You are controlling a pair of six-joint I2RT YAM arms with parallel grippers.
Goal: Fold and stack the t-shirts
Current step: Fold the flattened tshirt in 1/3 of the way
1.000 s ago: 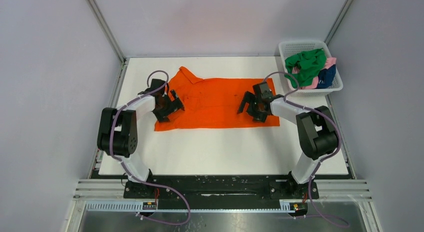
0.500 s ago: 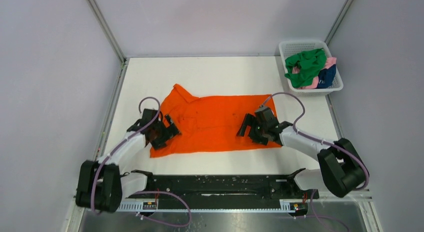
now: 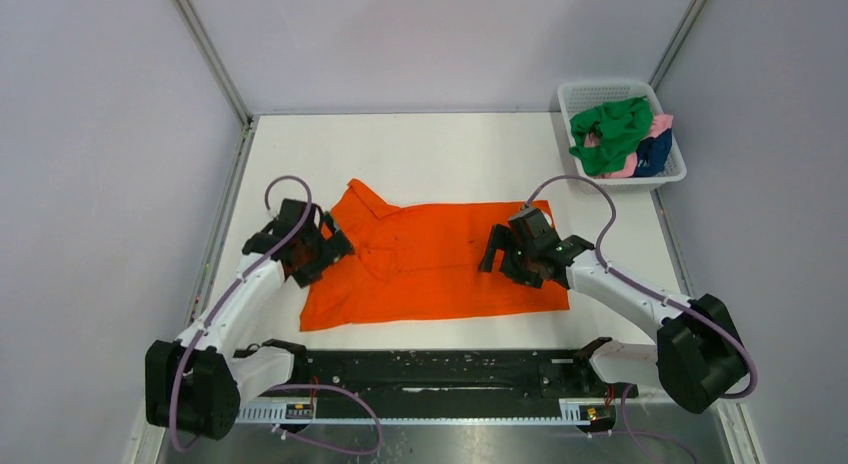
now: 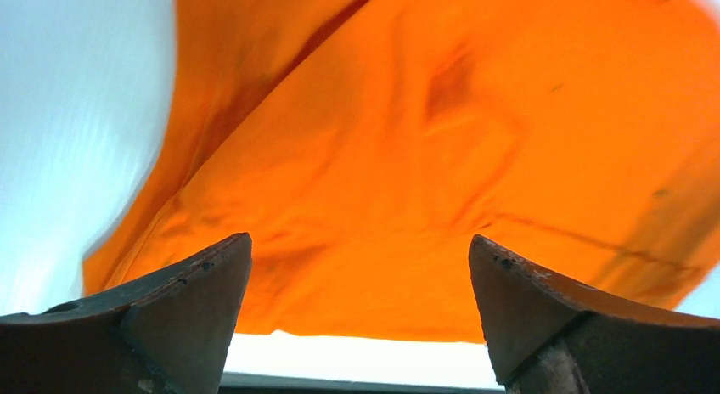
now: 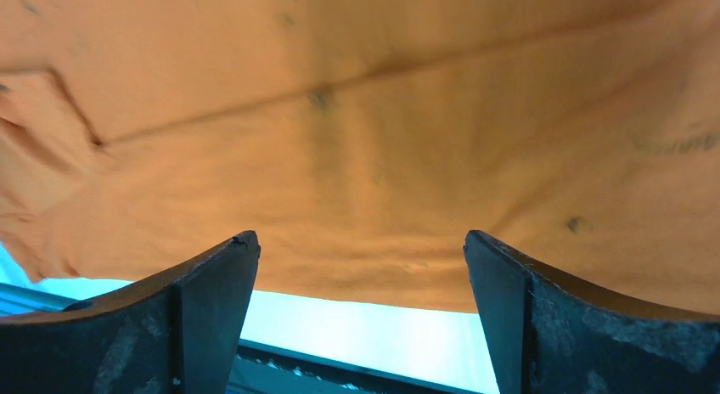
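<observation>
My left gripper point(image 3: 322, 256) sits over the left end of the orange t-shirt point(image 3: 430, 262), by the collar and sleeve. Its two fingers point(image 4: 182, 301) are spread wide, with the orange cloth showing past them. My right gripper point(image 3: 503, 264) is over the right end of the same shirt, near the hem, and its fingers point(image 5: 204, 301) are just as wide apart, with cloth filling the view beyond their tips. Neither set of tips touches the fabric. The shirt lies spread flat on the white table point(image 3: 450, 149) between my two arms. Its collar points to the left, its near edge is close to the front of the table, and the cloth is slightly rumpled around the collar. At the far right corner the white basket point(image 3: 600, 88) holds the other shirts in a heap: a green one point(image 3: 612, 132) on top, a pink one point(image 3: 626, 168) underneath and a navy one point(image 3: 655, 154) at the right side.
</observation>
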